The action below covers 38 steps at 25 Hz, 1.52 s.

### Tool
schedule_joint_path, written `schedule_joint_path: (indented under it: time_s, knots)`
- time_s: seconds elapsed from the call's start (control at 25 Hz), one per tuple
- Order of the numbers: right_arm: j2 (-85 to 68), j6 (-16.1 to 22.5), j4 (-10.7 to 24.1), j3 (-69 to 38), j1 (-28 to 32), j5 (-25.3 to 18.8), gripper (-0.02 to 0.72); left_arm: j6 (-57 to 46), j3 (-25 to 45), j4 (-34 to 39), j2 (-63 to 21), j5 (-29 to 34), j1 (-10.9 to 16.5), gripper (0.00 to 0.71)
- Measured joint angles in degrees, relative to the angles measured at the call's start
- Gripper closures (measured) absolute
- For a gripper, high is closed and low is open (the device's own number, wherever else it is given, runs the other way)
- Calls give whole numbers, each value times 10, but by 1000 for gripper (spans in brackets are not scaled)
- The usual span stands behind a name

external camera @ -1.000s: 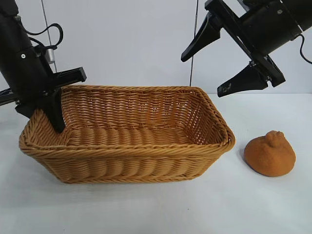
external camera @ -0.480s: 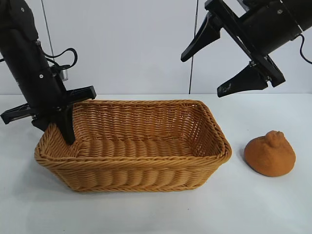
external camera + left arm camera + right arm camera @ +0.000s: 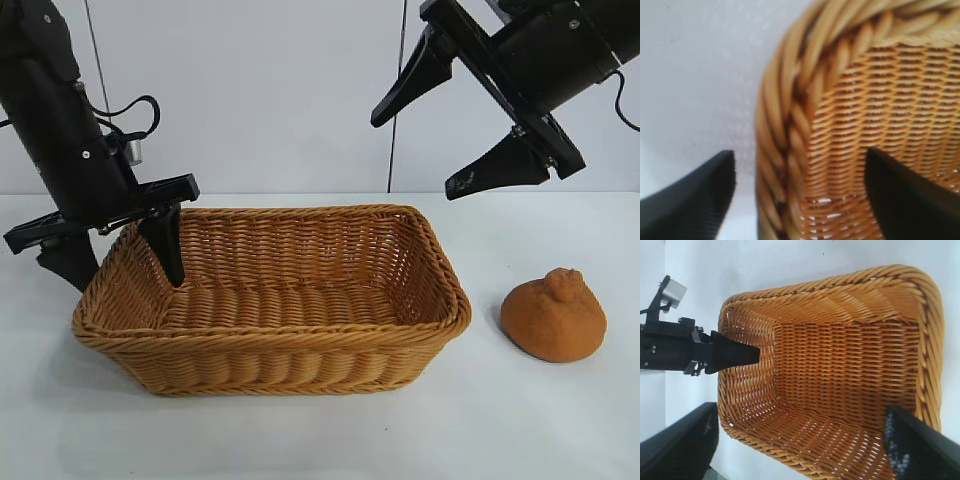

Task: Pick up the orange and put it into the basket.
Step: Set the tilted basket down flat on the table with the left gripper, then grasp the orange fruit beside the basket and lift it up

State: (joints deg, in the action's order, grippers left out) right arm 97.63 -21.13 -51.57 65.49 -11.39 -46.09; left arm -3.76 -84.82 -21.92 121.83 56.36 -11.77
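The orange (image 3: 553, 315) sits on the white worktop (image 3: 520, 420) to the right of the basket (image 3: 270, 345), near its right end but not touching it, knob upward and nothing gripping it; the basket lies lengthwise across the middle of the worktop with nothing visible inside it; the left pincer (image 3: 118, 255) is down at the basket's left end, its fingers spread apart and straddling the braided rim, one finger (image 3: 168, 245) inside against the woven end wall and the other outside over the worktop; in the left wrist view the rim (image 3: 785, 135) runs between the two dark fingertips (image 3: 695, 200) with a gap showing on either side, so the pincer is open and clamps nothing; the right pincer (image 3: 445, 140) hangs high above the right end of the basket, well above the orange and up to its left, with its fingers spread wide and nothing between them; from the right wrist view the open basket (image 3: 920, 340) fills the space below, and the left arm's finger (image 3: 735, 355) reaches in over the far end; between the right pincer and the orange the way is open air, the basket's right rim being the nearest thing beside the fruit; a pale wall (image 3: 280, 90) stands behind the worktop, with thin cables hanging down it.
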Motion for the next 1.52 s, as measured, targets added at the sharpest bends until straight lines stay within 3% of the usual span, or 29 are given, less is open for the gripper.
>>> schedule_joint_path:
  time_s: [0.2,0.36,0.72,0.92,1.24,1.52]
  knots:
    - [0,0,0,0,0,0,94,5,-18,20,-53,18,0,116]
    - [0,0,0,0,0,0,94,5,-57,119,-102,57,4,112]
    - [0,0,1,0,0,0,94,12,-86,164,-113,126,95,118]
    - [0,0,2,0,0,-2,94,29,-84,166,-117,130,109,122]
    - [0,0,3,0,0,-2,94,38,-12,165,-220,131,109,122]
    - [0,0,5,0,0,-2,94,45,155,179,-413,131,109,122]
